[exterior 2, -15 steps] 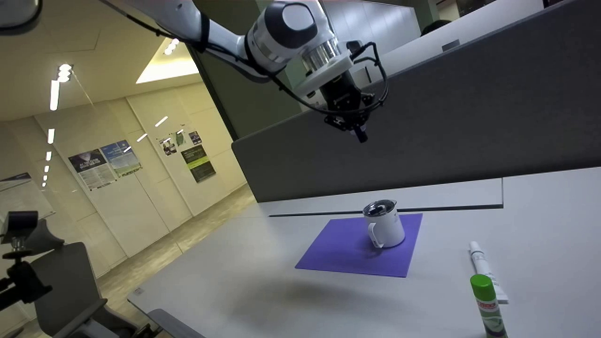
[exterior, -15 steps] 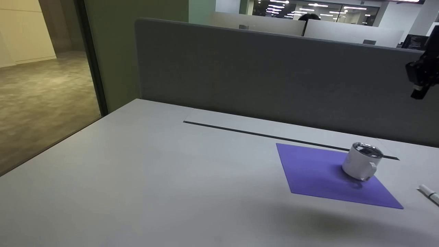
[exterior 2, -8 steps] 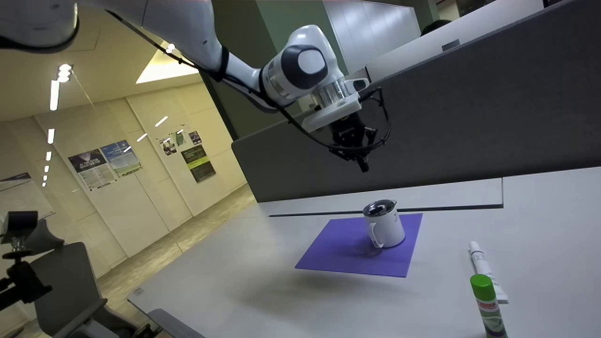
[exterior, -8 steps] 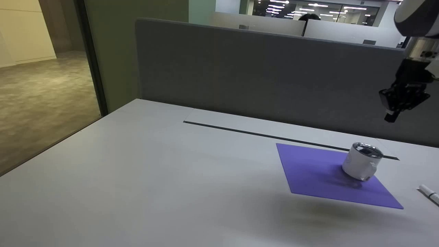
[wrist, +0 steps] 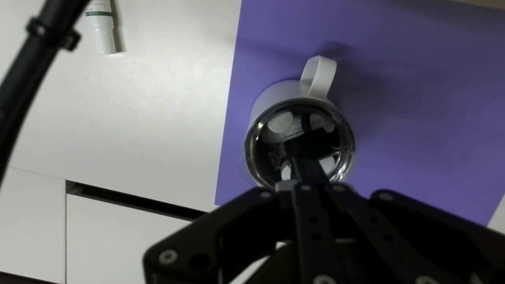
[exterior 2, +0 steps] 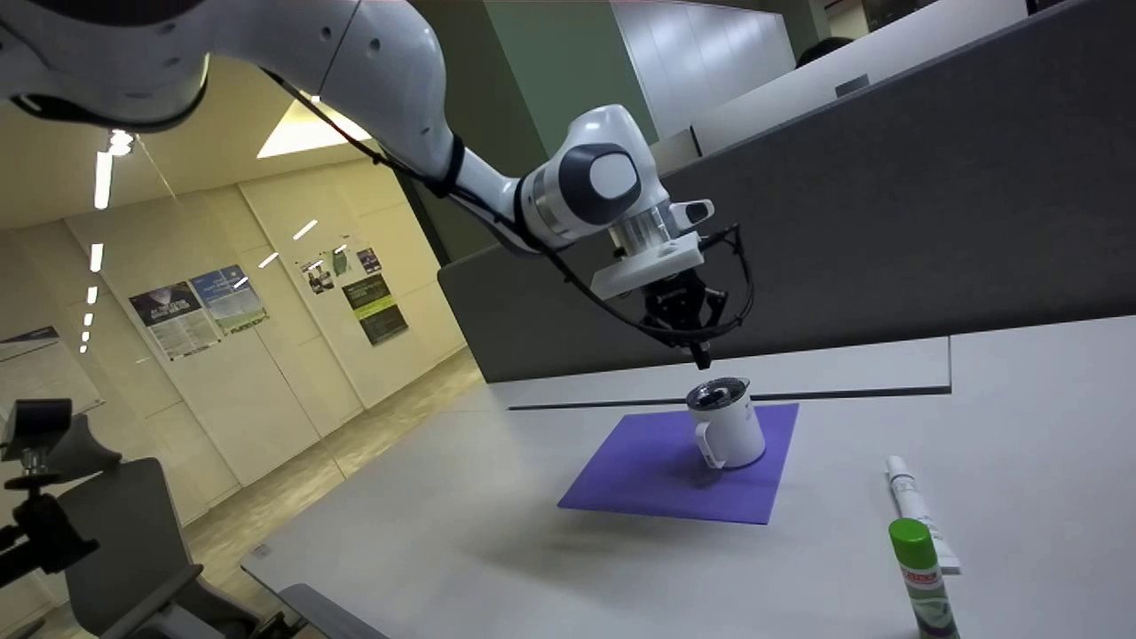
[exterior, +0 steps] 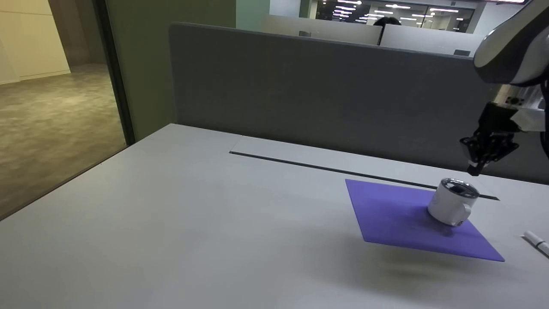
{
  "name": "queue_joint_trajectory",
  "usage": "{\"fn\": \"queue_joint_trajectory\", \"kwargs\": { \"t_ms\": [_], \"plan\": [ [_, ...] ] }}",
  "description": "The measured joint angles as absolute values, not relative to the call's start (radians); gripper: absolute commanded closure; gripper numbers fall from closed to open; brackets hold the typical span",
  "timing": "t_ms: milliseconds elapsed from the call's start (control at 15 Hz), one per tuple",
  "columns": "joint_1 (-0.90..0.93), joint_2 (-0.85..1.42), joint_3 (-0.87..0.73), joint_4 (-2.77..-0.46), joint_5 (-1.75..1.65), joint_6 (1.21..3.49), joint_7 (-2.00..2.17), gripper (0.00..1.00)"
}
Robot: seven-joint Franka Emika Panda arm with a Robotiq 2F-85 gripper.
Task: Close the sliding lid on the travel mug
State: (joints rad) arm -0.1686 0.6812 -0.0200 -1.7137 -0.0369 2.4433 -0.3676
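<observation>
The white travel mug (exterior: 447, 209) stands upright on the purple mat; it also shows in an exterior view (exterior 2: 737, 435) and in the wrist view (wrist: 276, 94). Its round lid (exterior: 460, 187) is clear and dark with a shiny rim, and shows in the wrist view (wrist: 281, 123). A dark bar crosses the lid there; I cannot tell slider from reflection. My gripper (exterior 2: 701, 358) is shut and empty, fingertips pointing down a little above the lid, apart from it in both exterior views (exterior: 474, 170). In the wrist view the fingers (wrist: 308, 167) hide part of the lid.
The purple mat (exterior 2: 612, 470) lies on the white table (exterior: 193, 223). A white tube (exterior 2: 914, 501) and a green-capped bottle (exterior 2: 923, 577) are to the mug's side. A grey partition (exterior: 321, 98) rises behind the table. A dark slot (wrist: 134, 199) runs along the table's back.
My gripper has come down from high above the table to just over the mug's lid, staying shut. The mug and mat have not moved.
</observation>
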Motion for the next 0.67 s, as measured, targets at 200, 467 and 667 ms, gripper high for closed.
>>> {"fn": "queue_joint_trajectory", "kwargs": {
  "t_ms": [200, 467, 667],
  "plan": [
    [-0.168, 0.719, -0.020, -1.694, -0.040, 2.464, -0.368, 1.00],
    [-0.168, 0.763, -0.019, -1.658, -0.040, 2.466, -0.368, 1.00],
    [-0.167, 0.791, -0.017, -1.635, -0.040, 2.466, -0.368, 1.00]
  ]
}}
